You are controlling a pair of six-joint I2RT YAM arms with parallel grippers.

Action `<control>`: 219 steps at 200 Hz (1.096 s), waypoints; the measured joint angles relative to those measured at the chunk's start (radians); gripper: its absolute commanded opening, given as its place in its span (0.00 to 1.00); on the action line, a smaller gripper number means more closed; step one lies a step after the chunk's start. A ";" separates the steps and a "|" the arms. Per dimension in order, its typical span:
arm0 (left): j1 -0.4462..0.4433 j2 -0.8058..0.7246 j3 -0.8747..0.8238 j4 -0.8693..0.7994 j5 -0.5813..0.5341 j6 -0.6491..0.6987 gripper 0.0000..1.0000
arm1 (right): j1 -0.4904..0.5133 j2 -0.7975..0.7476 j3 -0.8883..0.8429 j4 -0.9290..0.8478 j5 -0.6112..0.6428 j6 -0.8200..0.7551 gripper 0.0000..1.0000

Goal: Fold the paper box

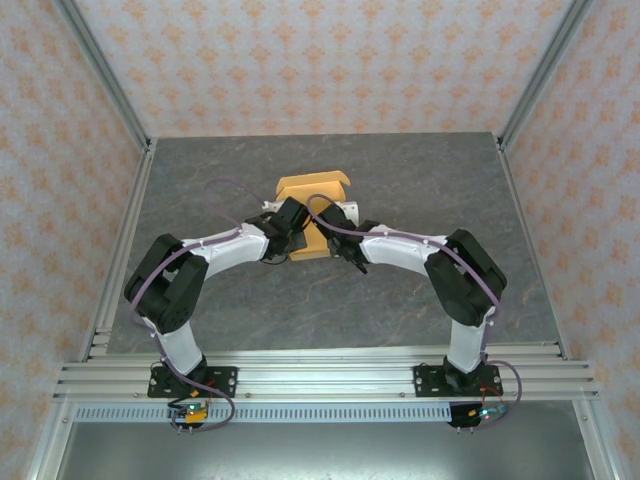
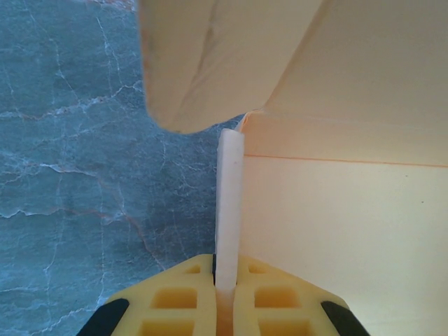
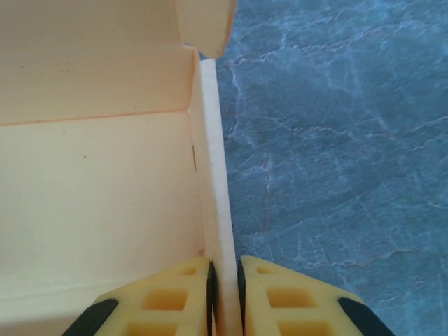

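The paper box (image 1: 313, 192) is sitting near the middle of the grey marbled surface (image 1: 420, 180), partly formed, with its side walls standing up and a rounded flap (image 2: 224, 63) leaning over at the far end. Both arms are reaching in from the near edge and meeting at the box.

The left claw (image 2: 225, 278) is pinching the box's left wall: in the left wrist view the thin pale edge of that wall (image 2: 229, 196) is running straight up from between the yellow fingers (image 2: 175, 297), which are pressing in on it from both sides. The box floor (image 2: 350, 231) is lying to the right of that edge and bare surface to the left.

The right claw (image 3: 224, 280) is around the opposite wall but not yet pinching it, its jaws standing almost together with only the upright wall edge (image 3: 213, 175) between them. The box interior (image 3: 91, 196) is lying to the left and bare surface to the right.

Open grey surface is lying on every side of the box, widest toward the far corners and out to the left and right, up to the metal frame posts (image 1: 125, 130) and patterned walls (image 1: 300, 60).
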 measured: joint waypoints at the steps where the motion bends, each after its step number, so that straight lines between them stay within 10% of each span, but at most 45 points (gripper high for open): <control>1: 0.000 0.000 0.000 0.000 0.000 0.000 0.00 | 0.000 0.000 0.000 0.000 0.002 0.000 0.19; 60: 0.001 0.020 0.006 0.005 0.004 0.013 0.00 | 0.005 -0.054 -0.016 -0.024 0.026 0.039 0.48; 116: 0.038 0.003 -0.043 0.121 0.078 0.021 0.00 | -0.017 -0.589 -0.205 0.093 -0.126 0.126 0.82; 166: 0.060 -0.108 -0.089 0.250 0.201 -0.011 0.00 | -0.302 -0.679 -0.451 0.377 -0.504 0.443 0.85; 219: 0.060 -0.159 -0.106 0.253 0.329 -0.140 0.00 | -0.315 -0.537 -0.493 0.714 -0.722 0.792 0.88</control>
